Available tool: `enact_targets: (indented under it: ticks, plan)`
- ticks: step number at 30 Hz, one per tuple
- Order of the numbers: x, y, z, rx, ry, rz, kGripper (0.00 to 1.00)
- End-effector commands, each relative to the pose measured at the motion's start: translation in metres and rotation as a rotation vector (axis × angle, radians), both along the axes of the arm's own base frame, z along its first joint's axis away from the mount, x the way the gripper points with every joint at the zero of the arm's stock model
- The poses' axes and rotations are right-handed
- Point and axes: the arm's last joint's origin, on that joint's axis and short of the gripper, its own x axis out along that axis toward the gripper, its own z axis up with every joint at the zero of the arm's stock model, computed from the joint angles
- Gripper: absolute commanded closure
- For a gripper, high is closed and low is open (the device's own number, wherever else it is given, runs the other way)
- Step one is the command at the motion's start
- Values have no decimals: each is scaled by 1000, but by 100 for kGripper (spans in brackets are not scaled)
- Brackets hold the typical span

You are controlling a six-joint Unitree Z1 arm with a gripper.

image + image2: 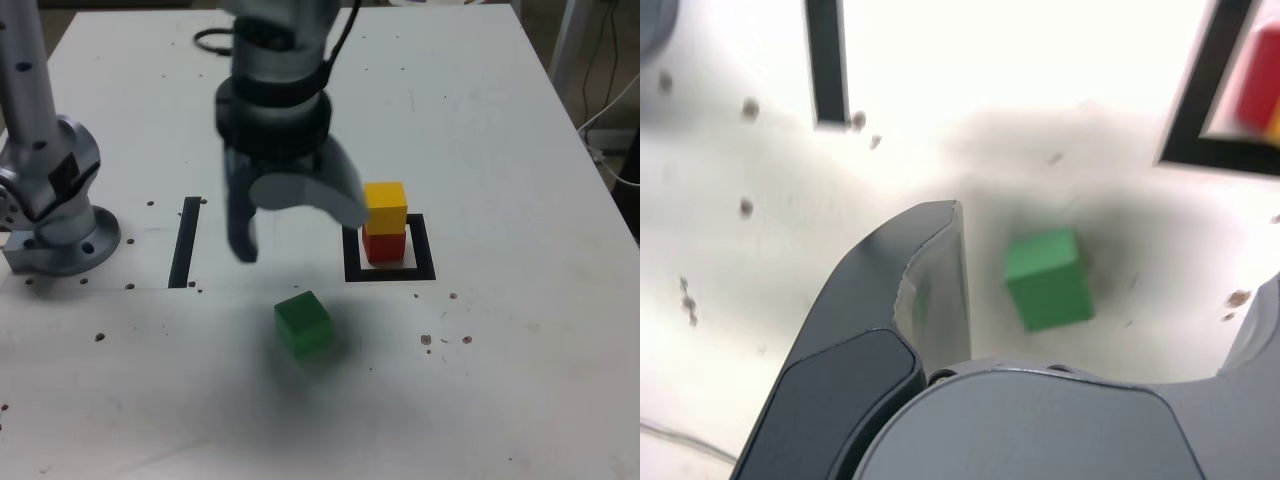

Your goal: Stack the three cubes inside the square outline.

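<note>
A yellow cube (386,207) sits on top of a red cube (384,245), both inside the black square outline (390,272). A green cube (303,322) lies alone on the white table, nearer the camera and towards the exterior view's left of the outline. My gripper (297,232) hangs open above the table, over and slightly behind the green cube, holding nothing. In the wrist view the green cube (1047,280) lies on the table between the spread fingers (940,230), touching neither, with my gripper (1100,265) wide apart. A corner of the outline (1200,100) and the red cube (1260,85) show there.
A straight black strip (186,240) lies on the table at the exterior view's left of the gripper. The arm's grey base (55,215) stands at the far left. A black cable (210,40) loops at the back. Small dark specks dot the table.
</note>
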Motion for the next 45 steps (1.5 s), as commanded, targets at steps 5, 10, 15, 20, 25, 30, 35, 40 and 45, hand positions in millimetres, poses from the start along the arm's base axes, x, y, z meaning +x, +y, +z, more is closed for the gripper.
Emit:
enact_targets:
  ticks: [5, 10, 15, 20, 25, 30, 35, 40, 45]
  plan:
    - [-10, -23, -6, -80, -2, 73, 1]
    - [-10, -32, -18, -83, 9, 104, 0]
    - [-6, -34, -25, -72, 9, 118, 0]
    - [1, -36, -37, -71, 12, 125, 1]
    - [6, -35, -46, -63, 21, 128, 2]
    - [12, -26, -56, -45, 48, 130, 4]
    - [17, -21, -64, -48, 74, 116, 9]
    - [23, -24, -68, -86, 79, 93, 15]
    - [28, -23, -69, -100, 70, 92, 18]
